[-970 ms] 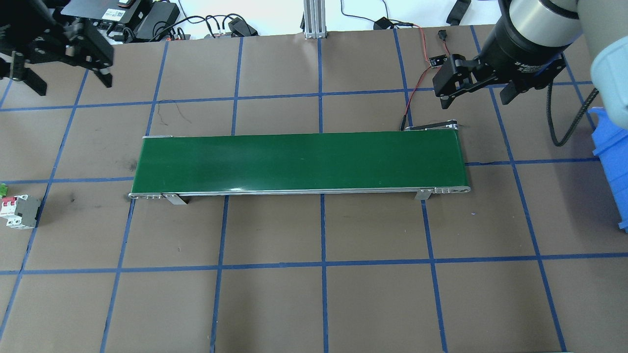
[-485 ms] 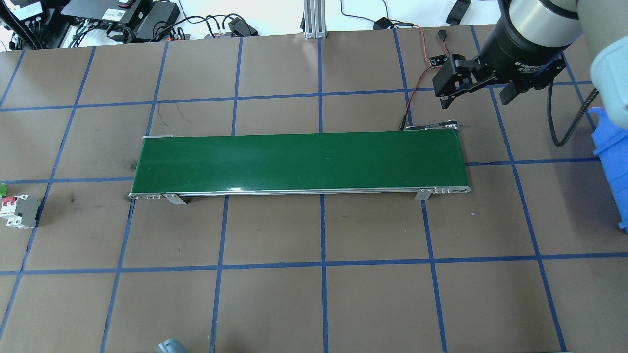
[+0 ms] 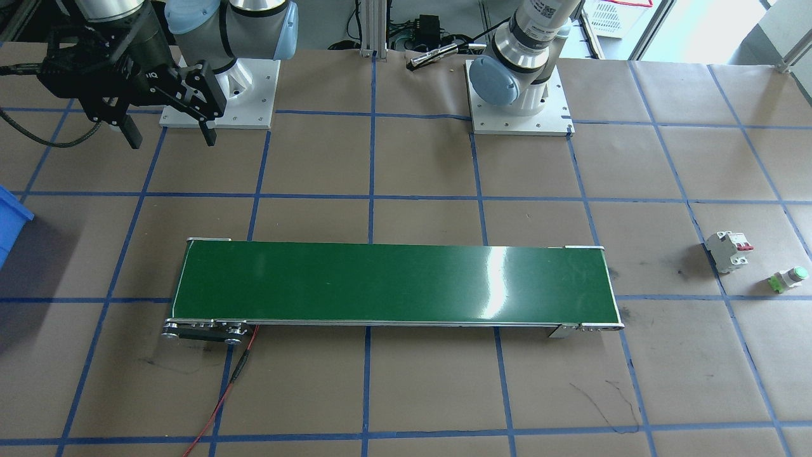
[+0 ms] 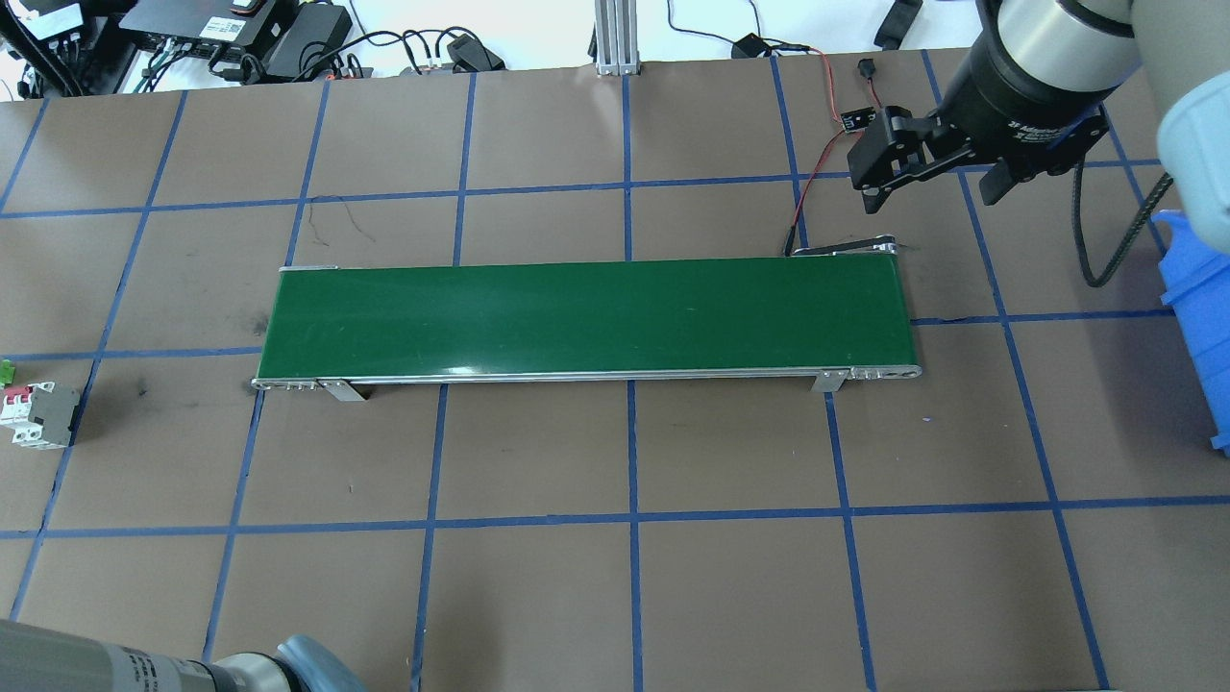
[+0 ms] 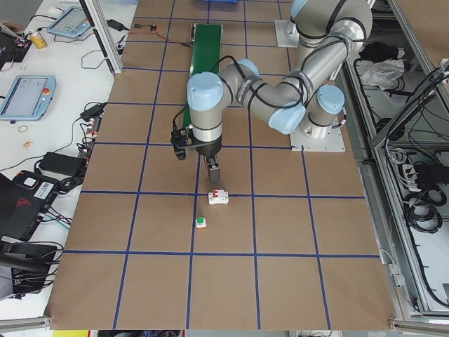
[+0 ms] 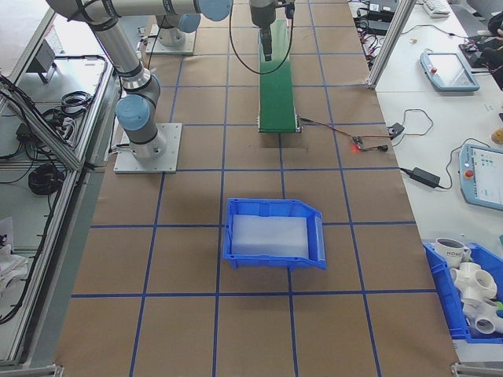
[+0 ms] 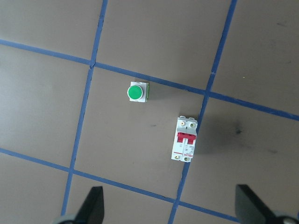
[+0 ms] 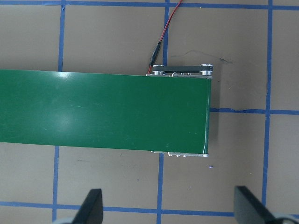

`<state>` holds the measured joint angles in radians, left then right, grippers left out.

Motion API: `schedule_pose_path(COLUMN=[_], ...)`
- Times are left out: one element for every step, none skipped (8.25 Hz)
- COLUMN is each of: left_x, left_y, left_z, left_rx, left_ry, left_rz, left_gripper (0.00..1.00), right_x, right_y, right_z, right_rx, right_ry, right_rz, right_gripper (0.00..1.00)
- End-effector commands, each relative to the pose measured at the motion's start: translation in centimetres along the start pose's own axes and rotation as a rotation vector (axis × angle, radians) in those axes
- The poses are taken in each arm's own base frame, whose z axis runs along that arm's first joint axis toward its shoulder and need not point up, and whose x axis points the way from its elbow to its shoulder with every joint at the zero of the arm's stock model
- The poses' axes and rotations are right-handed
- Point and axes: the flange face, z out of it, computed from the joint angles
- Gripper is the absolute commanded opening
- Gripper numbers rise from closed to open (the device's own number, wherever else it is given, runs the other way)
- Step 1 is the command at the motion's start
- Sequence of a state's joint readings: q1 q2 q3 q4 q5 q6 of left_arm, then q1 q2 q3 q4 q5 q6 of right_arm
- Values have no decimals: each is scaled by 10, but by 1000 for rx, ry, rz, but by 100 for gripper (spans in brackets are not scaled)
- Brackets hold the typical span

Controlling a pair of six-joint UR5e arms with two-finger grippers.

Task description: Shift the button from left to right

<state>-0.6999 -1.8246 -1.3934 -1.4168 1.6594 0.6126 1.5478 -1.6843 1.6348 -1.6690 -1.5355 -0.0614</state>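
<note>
While standing upright, the button points its green cap skyward.

Robotics lab or test cell. Large table covered in brown paper, marked into squares with blue tape. Two arms bolted to white base plates on table. Small green conveyor belt at centre, red wire running from it. Aluminium-profile framing along robot's side. Teach pendants and power bricks on white side benches. Blue plastic bin on table, another with white pipe fittings at corner.
</note>
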Motion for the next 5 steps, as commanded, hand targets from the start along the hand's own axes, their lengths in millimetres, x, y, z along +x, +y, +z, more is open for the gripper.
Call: schedule_pose_path(left_x=[-63,-66,-68,-66,-63], left_y=[-11,-19,-28,-42,-48], left_z=[106,144,163,175,200], left_rx=[-95,-133,-108,-5,-20], left_ry=[82,122,133,158,187], left_rz=[12,67,66,63,78], left_gripper=[100,100,100,100,100], right_x=[0,0,0,0,0], right_y=[0,0,0,0,0], right_z=[0,0,0,0,0], right_rx=[0,0,0,0,0], right_ry=[0,0,0,0,0], right_rz=[0,0,0,0,0], right_gripper=[100,100,100,100,100])
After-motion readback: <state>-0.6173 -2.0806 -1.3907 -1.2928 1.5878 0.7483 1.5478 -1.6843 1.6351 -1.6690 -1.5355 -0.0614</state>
